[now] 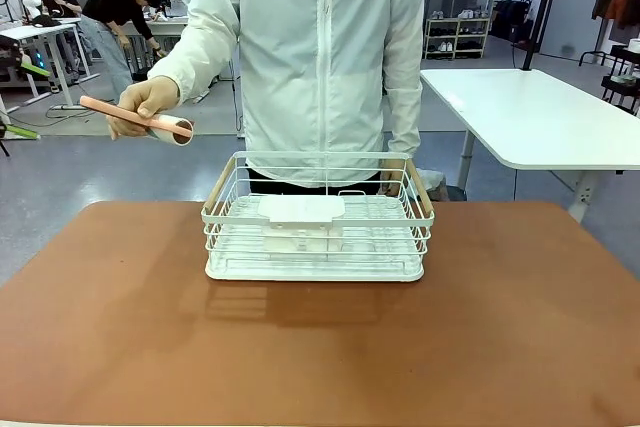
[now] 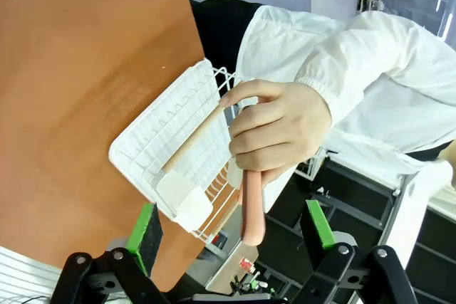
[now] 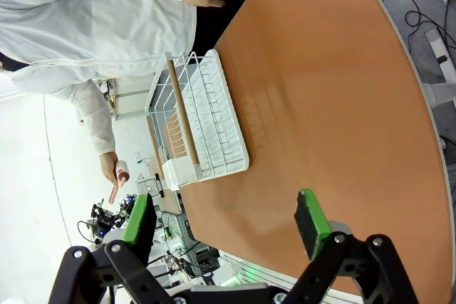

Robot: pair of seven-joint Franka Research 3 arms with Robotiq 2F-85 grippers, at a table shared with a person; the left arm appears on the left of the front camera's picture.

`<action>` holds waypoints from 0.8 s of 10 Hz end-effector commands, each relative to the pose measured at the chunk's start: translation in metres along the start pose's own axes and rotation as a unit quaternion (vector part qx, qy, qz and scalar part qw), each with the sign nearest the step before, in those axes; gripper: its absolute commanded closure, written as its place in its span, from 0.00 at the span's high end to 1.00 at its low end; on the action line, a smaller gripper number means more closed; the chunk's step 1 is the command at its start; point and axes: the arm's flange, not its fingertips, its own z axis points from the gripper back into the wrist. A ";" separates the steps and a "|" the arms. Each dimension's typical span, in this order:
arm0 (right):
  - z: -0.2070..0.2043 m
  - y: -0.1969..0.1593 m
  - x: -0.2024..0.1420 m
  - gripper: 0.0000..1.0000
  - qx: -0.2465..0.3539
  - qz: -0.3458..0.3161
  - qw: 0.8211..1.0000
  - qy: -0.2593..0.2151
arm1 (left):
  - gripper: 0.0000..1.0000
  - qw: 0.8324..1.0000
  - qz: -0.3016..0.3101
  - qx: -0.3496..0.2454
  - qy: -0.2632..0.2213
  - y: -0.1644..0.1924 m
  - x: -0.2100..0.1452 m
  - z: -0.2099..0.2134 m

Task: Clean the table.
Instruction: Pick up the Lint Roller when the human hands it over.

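The desk (image 1: 120, 327) is spanning the foreground, carrying a white wire rack (image 1: 316, 237) near its far edge. Beyond that edge, to the left, a person's hand (image 1: 148, 97) is holding a pink-handled roller (image 1: 172, 129) in the air. The left end effector (image 2: 231, 222) is gaping wide toward that hand; the right end effector (image 3: 224, 211) is gaping too, over the desk.

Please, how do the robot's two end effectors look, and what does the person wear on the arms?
Both the left end effector and the right end effector have two black fingers of jointed links with round silver bolts, each ending in a bright green pad. The person wears a white zip jacket; its long sleeve gathers into an elastic cuff.
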 end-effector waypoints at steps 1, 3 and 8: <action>0.002 0.003 -0.002 1.00 0.004 0.004 1.000 0.001 | 1.00 0.999 0.017 -0.026 -0.027 -0.001 -0.019 -0.011; 0.002 0.003 -0.002 1.00 0.004 0.004 1.000 0.001 | 1.00 1.000 -0.002 -0.018 -0.020 -0.002 -0.031 -0.024; 0.002 0.003 -0.002 1.00 0.004 0.004 1.000 0.001 | 1.00 0.998 -0.061 -0.030 0.008 -0.005 -0.049 -0.049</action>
